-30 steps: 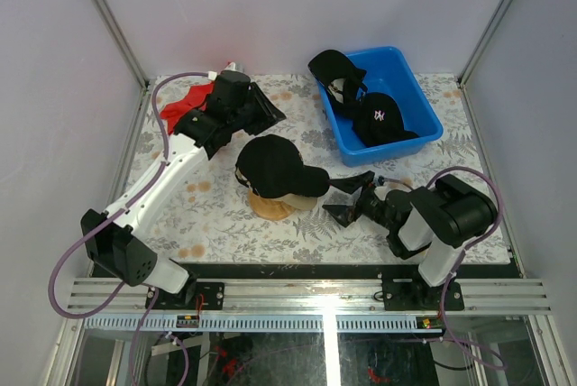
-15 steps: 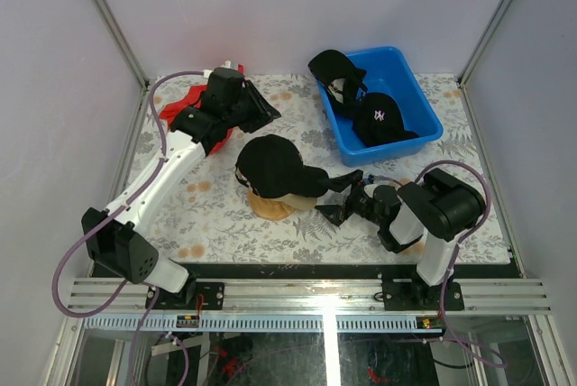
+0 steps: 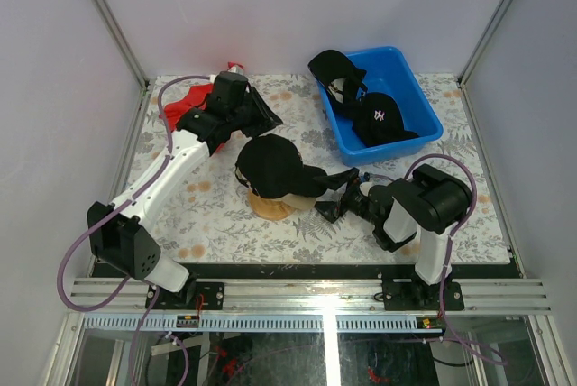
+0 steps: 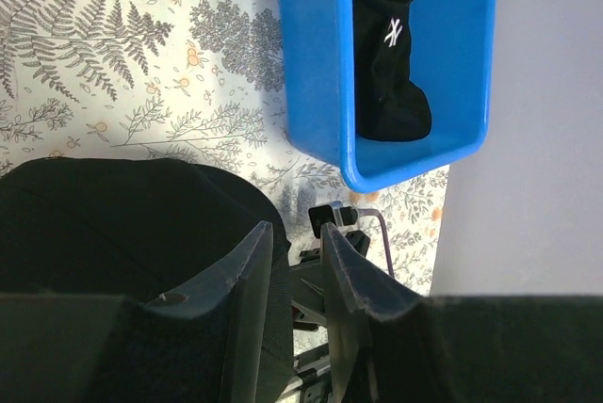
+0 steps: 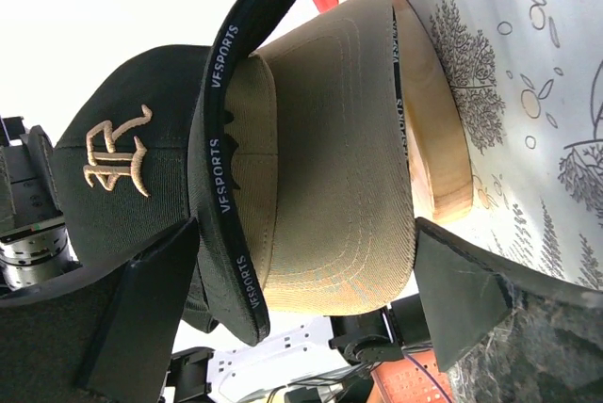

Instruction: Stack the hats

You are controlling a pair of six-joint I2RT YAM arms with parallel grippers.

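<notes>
A black hat (image 3: 270,162) with a tan emblem sits on top of a tan hat (image 3: 294,197) on the round wooden stand (image 3: 266,209). My right gripper (image 3: 332,197) is open, level with their brims. In the right wrist view its fingers (image 5: 141,309) stand wide on either side of the tan brim (image 5: 330,186) and the black brim (image 5: 226,186) without touching them. My left gripper (image 3: 261,115) hovers behind the stack, narrowly open and empty (image 4: 294,233), just above the black hat (image 4: 113,215). Two more black hats lie in the blue bin: one with a white logo (image 3: 379,120), one over the rim (image 3: 335,68).
The blue bin (image 3: 397,146) stands at the back right. A red cloth (image 3: 189,97) lies at the back left under the left arm. Metal frame posts and grey walls close in the flowered table.
My right gripper has slid left towards the stack, so its open fingers now flank the brims. My left gripper has shifted only slightly behind the stack.
</notes>
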